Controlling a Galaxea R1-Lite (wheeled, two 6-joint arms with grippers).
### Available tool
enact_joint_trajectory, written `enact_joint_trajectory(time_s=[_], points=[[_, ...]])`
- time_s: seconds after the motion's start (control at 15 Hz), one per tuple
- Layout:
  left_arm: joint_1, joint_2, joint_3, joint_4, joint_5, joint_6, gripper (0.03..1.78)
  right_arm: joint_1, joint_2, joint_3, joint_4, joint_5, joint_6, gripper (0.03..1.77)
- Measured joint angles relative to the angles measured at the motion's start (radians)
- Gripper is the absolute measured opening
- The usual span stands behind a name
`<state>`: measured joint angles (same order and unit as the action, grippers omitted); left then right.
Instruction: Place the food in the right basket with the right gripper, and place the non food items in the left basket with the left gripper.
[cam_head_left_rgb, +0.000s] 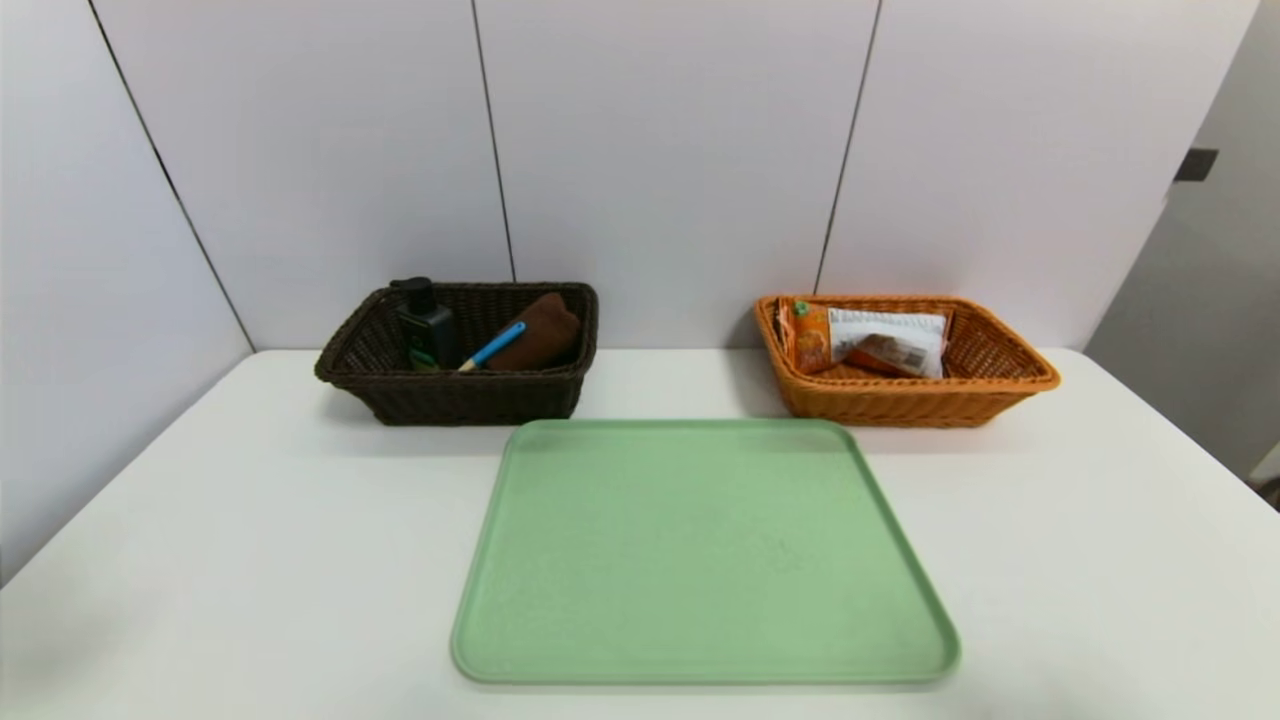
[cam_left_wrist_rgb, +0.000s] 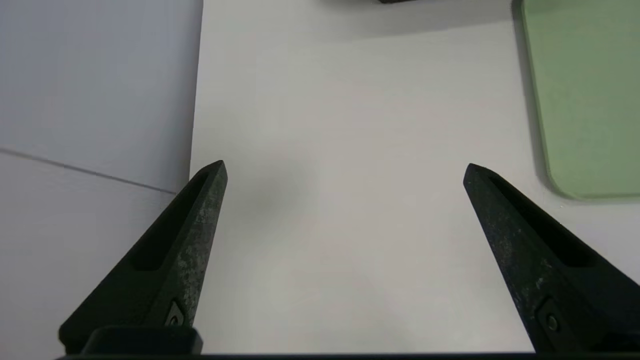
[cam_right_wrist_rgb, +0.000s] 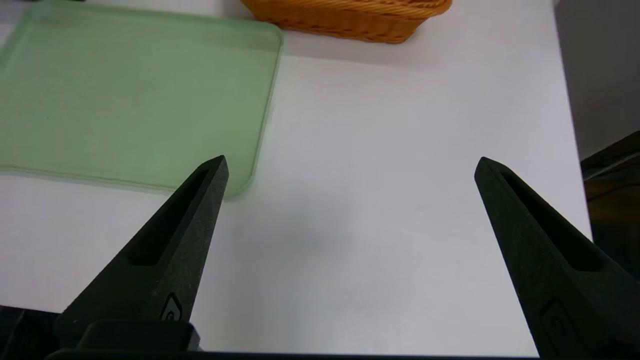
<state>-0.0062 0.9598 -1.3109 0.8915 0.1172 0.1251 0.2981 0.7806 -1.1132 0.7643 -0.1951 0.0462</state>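
The orange-and-white snack packet (cam_head_left_rgb: 885, 343) lies inside the orange-tan right basket (cam_head_left_rgb: 1010, 385). In the dark brown left basket (cam_head_left_rgb: 450, 400) stand the dark pump bottle (cam_head_left_rgb: 428, 322), the folded brown cloth (cam_head_left_rgb: 543, 332) and the spoon with its blue handle (cam_head_left_rgb: 494, 346). Neither arm shows in the head view. My left gripper (cam_left_wrist_rgb: 345, 170) hangs open over bare white table to the left of the green tray, nothing between its fingers. My right gripper (cam_right_wrist_rgb: 350, 167) is open too, over the table to the right of the tray, with the orange basket (cam_right_wrist_rgb: 350, 20) farther ahead.
A bare green tray (cam_head_left_rgb: 700, 550) lies in the middle of the white table (cam_head_left_rgb: 250, 560), in front of both baskets. White wall panels stand close behind the baskets. The table's right edge (cam_right_wrist_rgb: 570, 125) runs near my right gripper.
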Motion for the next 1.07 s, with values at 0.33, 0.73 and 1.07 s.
enact_joint_trajectory(time_s=[0.33, 0.73, 1.07], points=[[0.003, -0.299, 0.217, 0.024, 0.034, 0.002, 1.69, -0.073, -0.160, 0.024, -0.014, -0.080, -0.007, 1.70], [0.003, -0.487, 0.338, 0.040, 0.034, 0.000, 1.69, -0.179, -0.310, 0.037, -0.001, -0.107, -0.012, 1.70], [0.003, -0.569, 0.368, 0.067, 0.030, 0.003, 1.69, -0.255, -0.440, 0.124, 0.012, -0.096, -0.055, 1.70]])
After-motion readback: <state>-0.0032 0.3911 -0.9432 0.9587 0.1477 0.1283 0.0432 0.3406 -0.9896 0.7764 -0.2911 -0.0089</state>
